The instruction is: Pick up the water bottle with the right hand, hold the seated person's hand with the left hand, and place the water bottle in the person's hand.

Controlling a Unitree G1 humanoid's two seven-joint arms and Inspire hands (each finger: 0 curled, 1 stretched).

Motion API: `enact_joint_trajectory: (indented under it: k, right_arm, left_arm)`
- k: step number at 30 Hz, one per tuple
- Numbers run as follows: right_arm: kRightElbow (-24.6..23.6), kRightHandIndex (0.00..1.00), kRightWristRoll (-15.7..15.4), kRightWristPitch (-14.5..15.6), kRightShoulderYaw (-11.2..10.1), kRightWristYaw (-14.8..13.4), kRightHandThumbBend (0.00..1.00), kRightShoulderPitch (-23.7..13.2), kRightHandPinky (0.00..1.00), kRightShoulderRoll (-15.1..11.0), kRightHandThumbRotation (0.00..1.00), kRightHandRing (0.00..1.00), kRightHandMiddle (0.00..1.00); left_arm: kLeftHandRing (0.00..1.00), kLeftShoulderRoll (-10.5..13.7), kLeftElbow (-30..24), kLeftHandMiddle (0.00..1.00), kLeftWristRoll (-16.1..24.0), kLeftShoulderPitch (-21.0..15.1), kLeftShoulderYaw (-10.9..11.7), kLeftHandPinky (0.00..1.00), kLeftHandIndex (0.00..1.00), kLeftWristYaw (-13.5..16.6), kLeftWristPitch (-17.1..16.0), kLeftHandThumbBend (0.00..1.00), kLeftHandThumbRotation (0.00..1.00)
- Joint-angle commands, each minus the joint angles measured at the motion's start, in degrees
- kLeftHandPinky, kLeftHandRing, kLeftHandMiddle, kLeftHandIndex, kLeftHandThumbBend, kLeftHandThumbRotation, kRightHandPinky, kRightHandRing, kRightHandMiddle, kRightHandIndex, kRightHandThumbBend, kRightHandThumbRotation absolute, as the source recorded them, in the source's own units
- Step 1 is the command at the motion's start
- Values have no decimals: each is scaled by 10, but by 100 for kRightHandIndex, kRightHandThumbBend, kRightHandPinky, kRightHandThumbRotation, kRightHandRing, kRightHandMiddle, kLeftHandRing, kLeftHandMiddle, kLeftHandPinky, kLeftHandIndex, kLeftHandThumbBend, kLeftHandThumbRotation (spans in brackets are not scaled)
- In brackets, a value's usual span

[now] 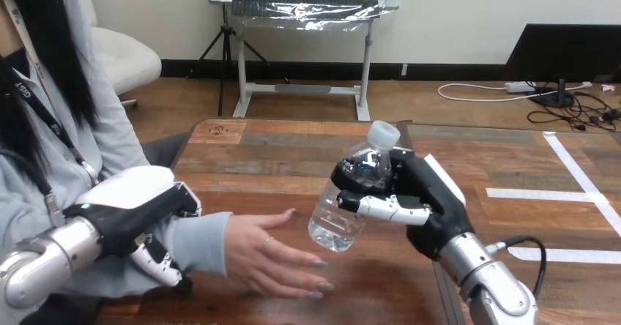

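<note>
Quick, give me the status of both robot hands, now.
Left robot hand: shut on the person's forearm, fingers curled round the sleeve.
Right robot hand: shut on the water bottle, held tilted beside the person's hand.

Bottle (343,217) in right hand (430,195) over counter (293,146) centre, person's hand (269,255) just left of it, left hand (135,195) round person's forearm (196,241)

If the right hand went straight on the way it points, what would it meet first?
Probably the person's open hand, reached first by the clear plastic water bottle it grips; depth is unclear.
</note>
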Motion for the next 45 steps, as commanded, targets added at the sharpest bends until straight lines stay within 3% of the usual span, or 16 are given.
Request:
enact_joint_trajectory:
  k: [1, 10, 18, 45]
  right_arm:
    - [6, 45, 2, -33, -1, 0, 76, -96, 29, 14, 0, 35, 42]
    - [24, 45, -8, -50, 2, 3, 78, -102, 29, 19, 0, 34, 41]
    - [35, 45, -34, -71, 12, -16, 79, -105, 28, 19, 0, 33, 41]
    - [38, 45, -59, -79, 30, -38, 82, -100, 28, 38, 0, 32, 41]
  left_arm:
    - [25, 3, -85, 32, -34, -83, 35, 20, 31, -3, 0, 85, 0]
    - [25, -5, -101, 32, -36, -107, 30, 20, 31, -27, 17, 83, 0]
    - [25, -12, -100, 31, -29, -132, 24, 19, 30, -33, 10, 81, 0]
    - [25, -41, -102, 31, -23, -180, 20, 19, 31, -45, -1, 83, 0]
